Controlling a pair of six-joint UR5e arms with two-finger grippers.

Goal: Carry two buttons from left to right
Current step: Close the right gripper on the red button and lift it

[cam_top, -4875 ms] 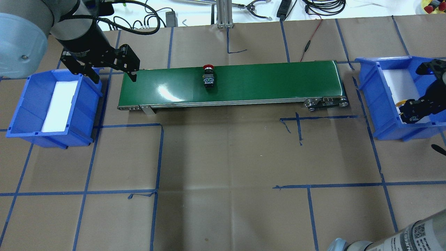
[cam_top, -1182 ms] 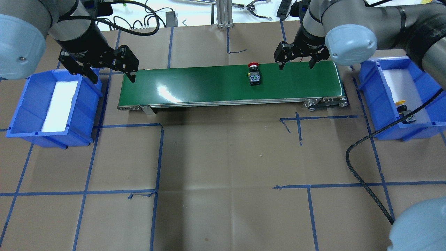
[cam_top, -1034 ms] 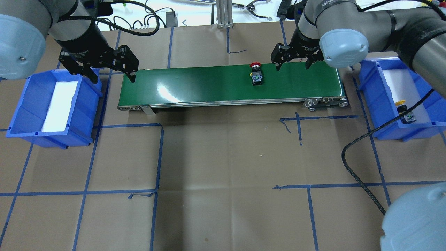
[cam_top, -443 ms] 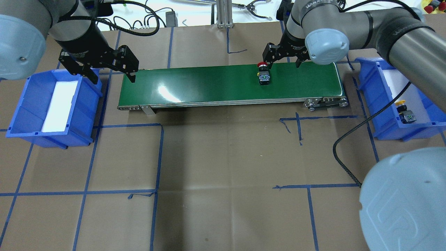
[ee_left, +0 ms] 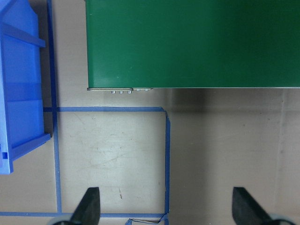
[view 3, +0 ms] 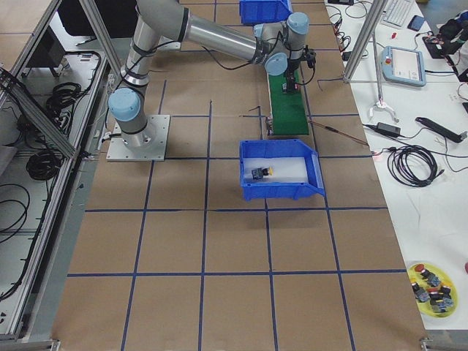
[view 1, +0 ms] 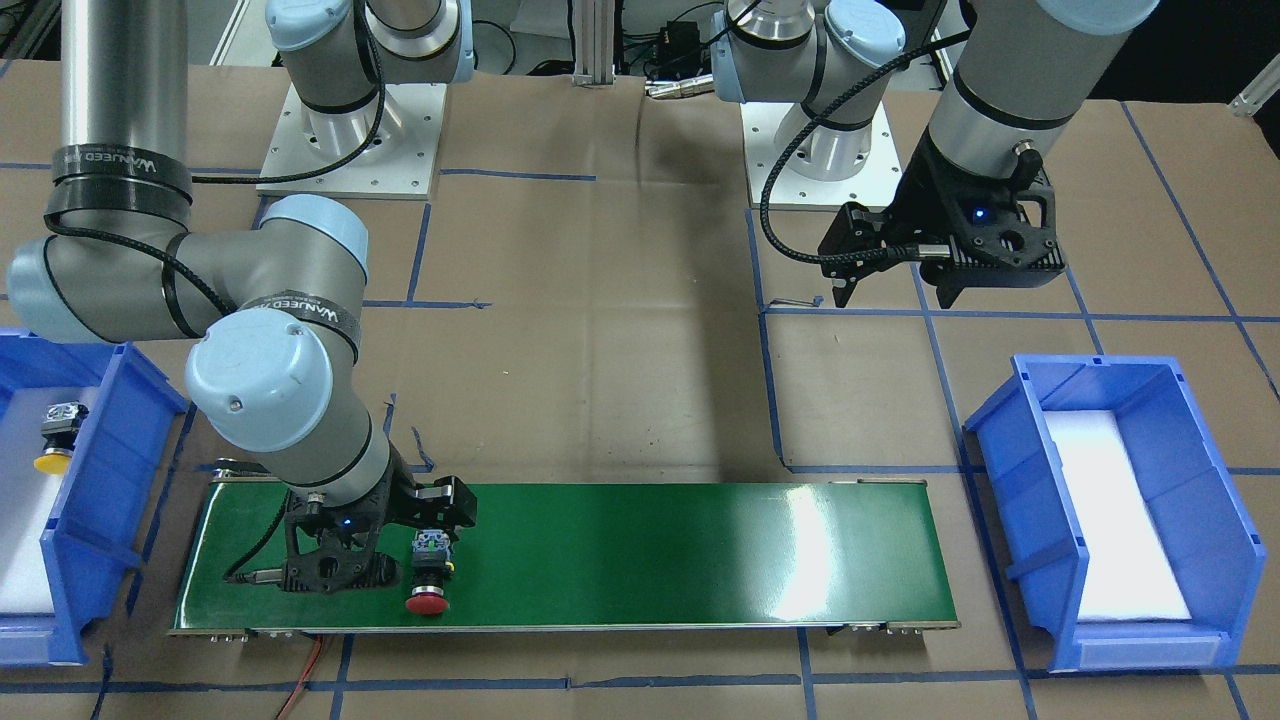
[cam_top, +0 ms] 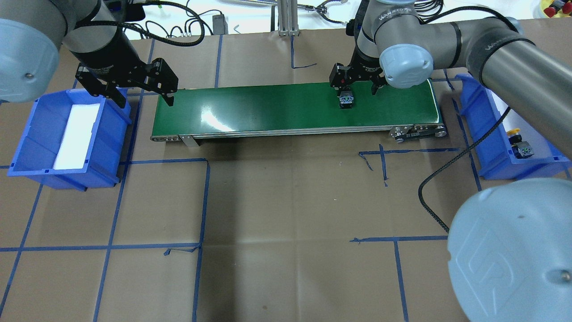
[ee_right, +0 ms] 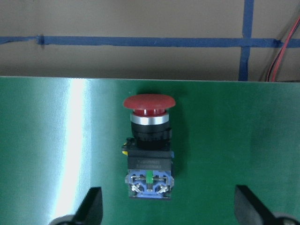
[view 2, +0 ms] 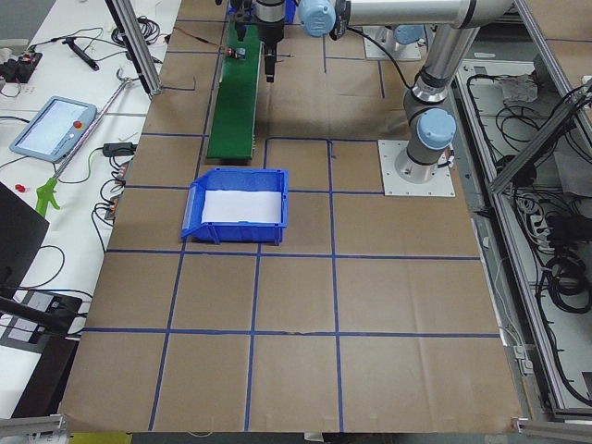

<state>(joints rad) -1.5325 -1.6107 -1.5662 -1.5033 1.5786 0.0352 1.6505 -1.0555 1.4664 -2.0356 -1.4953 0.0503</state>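
R claw [cam_top: 354, 88] now over red button [cam_top: 346, 100], which rode rightward.

On your brown paper-covered surface [cam_top: 286, 201], the green conveyor belt [cam_top: 268, 107] lies between the left blue plastic bin [cam_top: 27, 134] and the right blue plastic bin [cam_top: 487, 156]. The red-capped push button [ee_right: 146, 145] lies on the belt toward its right end; the yellow-capped push button [cam_top: 518, 144] lies in the right bin.

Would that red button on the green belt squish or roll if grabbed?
Probably stiff: the red button looks like hard plastic and metal. Lying on its side, its round cap might roll, but the boxy rear block likely steadies it.
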